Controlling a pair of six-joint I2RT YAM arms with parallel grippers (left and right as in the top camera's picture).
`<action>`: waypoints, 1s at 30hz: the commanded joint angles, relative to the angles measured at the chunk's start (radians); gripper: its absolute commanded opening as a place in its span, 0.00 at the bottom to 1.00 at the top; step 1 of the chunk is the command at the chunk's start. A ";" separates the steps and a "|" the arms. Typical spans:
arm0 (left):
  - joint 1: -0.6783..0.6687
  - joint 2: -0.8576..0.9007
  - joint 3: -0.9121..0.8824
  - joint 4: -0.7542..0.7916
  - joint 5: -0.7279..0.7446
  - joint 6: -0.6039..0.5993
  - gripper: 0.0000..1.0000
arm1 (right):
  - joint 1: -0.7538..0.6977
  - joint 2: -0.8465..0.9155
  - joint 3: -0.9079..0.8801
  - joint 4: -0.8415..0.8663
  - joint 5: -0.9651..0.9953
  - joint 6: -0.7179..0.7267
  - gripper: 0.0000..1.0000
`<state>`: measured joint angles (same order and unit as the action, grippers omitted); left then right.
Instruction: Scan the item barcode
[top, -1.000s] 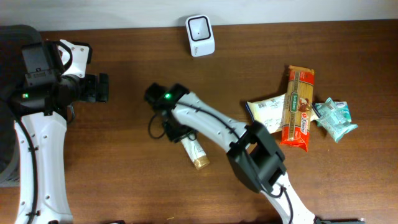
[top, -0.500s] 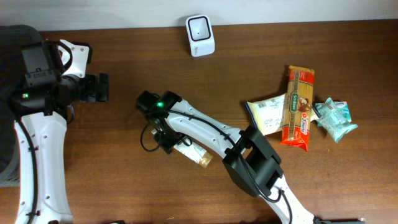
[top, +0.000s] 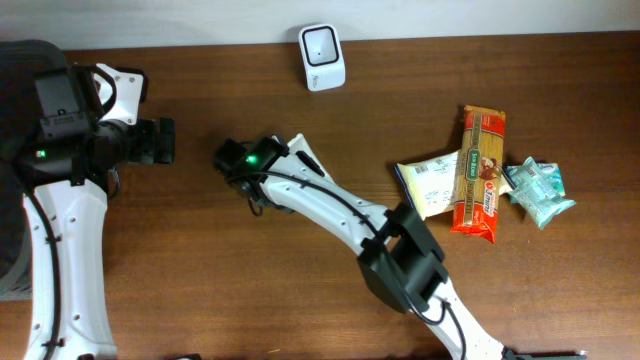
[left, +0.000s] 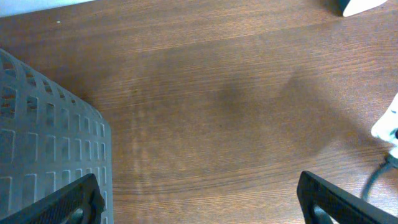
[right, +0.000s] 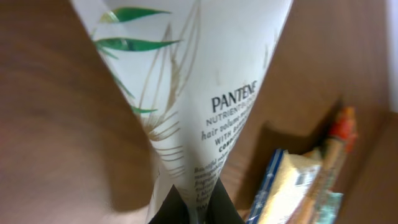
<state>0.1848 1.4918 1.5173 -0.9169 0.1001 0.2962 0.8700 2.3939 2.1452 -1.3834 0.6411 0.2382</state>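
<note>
The right gripper (right: 196, 205) pinches the Pantene tube's (right: 186, 81) narrow end between closed fingers; the left gripper (left: 199, 202) hangs wide open.

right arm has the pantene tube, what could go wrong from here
1. The right gripper pinches the Pantene tube only at its narrow end, so it could swing or slip on the way to the scanner.
2. No barcode shows on the face in the right wrist view, so the wrong side may meet the scanner.
</note>
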 joint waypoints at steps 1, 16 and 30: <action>0.004 -0.016 0.005 0.002 0.007 0.012 0.99 | -0.019 0.104 0.015 0.007 0.196 0.052 0.04; 0.004 -0.016 0.005 0.002 0.007 0.012 0.99 | 0.060 0.200 0.015 0.072 -0.248 0.070 0.82; 0.004 -0.016 0.005 0.002 0.007 0.012 0.99 | -0.276 -0.025 0.205 -0.069 -0.739 0.021 0.27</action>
<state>0.1848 1.4918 1.5173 -0.9169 0.1001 0.2962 0.6388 2.3981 2.3383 -1.4414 -0.0143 0.2684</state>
